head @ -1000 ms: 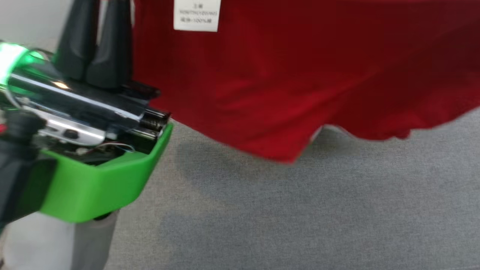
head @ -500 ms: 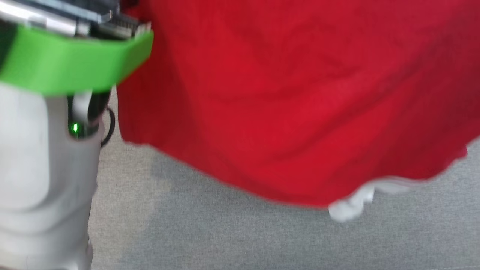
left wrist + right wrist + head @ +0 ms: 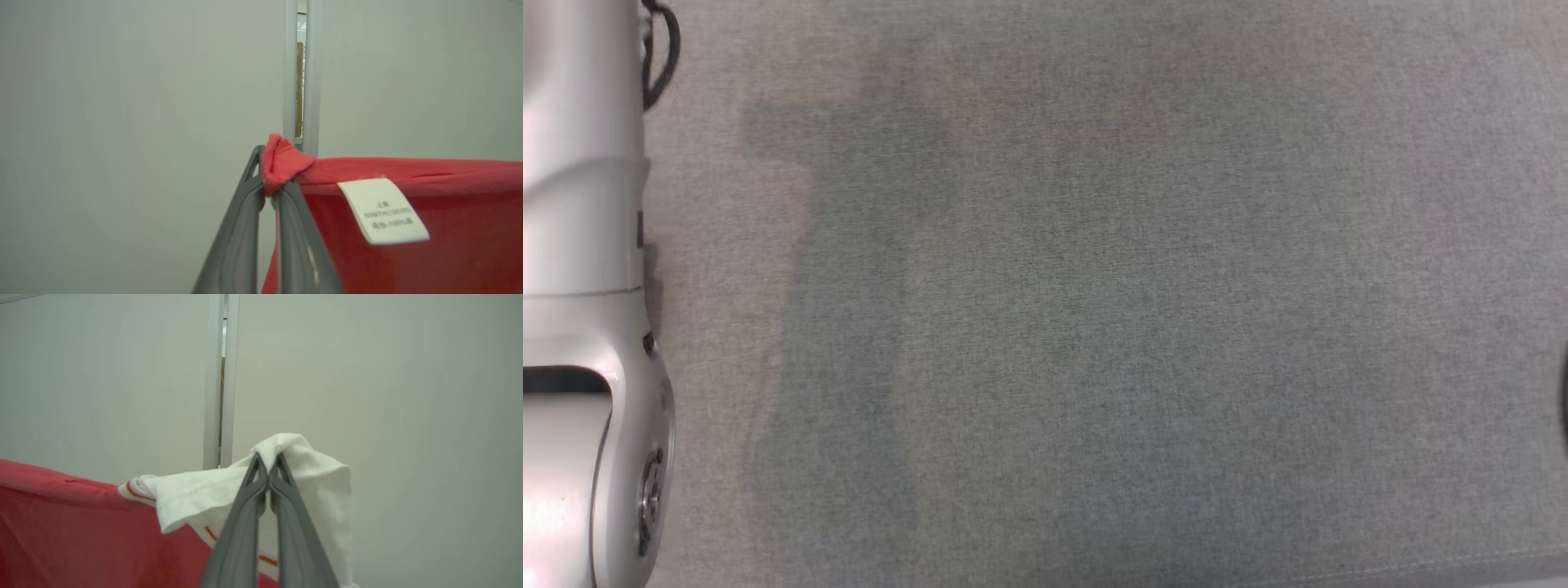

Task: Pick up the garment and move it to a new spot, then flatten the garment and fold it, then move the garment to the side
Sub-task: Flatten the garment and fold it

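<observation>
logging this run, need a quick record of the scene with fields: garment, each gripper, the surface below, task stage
garment: red with a white sleeve, held up in the air by two ends
left gripper: shut on a red corner, beside the white label
right gripper: shut on the white sleeve
surface: grey fabric, shadowed
task stage: lifted, not yet flattened or folded

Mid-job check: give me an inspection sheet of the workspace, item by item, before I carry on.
Surface: grey fabric, flat, soft shadow across it.
Job's things: red garment with white label and white end, hanging stretched out.
Clutter: nothing seen.
Tools: left tool shut on a red corner; right tool shut on the white end.
Cables: black cable loop beside the pale forearm.
Surroundings: pale wall panels, narrow vertical gap.
</observation>
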Robot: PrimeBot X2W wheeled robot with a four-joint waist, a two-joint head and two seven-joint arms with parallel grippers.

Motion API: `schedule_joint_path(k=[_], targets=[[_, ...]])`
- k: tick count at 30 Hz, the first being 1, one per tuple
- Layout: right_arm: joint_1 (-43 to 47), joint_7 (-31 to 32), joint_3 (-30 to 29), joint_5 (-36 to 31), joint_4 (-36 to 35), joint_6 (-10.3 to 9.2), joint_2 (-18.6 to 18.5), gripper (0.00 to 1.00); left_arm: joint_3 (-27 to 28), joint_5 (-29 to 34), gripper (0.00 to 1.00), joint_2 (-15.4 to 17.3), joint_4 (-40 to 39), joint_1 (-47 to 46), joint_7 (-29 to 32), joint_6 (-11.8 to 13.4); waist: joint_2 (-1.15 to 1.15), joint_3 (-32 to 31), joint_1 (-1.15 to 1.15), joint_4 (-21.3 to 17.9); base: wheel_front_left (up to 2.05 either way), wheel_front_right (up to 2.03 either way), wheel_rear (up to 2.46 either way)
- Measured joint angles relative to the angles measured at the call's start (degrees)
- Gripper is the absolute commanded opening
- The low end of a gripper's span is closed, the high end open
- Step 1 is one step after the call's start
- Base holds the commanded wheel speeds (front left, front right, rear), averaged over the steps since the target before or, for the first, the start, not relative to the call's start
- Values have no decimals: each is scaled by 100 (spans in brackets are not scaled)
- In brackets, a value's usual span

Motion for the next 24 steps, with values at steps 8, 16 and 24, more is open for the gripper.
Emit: schedule_joint_path(k=[8, 16, 24], targets=[[525, -447, 910, 527, 1769, 0, 784, 0, 378, -369, 0, -89, 2309, 648, -105, 182, 0, 239, 0, -191, 0, 0, 0], [1821, -623, 1402, 1295, 2329, 0, 1002, 0, 823, -840, 0, -315, 3117, 1628, -142, 94, 0, 473, 0, -216, 0, 0, 0], [3603, -644, 797, 1290, 982, 5, 745, 0, 1283, -682, 0, -439, 1781, 3103, -142, -27, 0, 274, 0, -113, 0, 0, 0]])
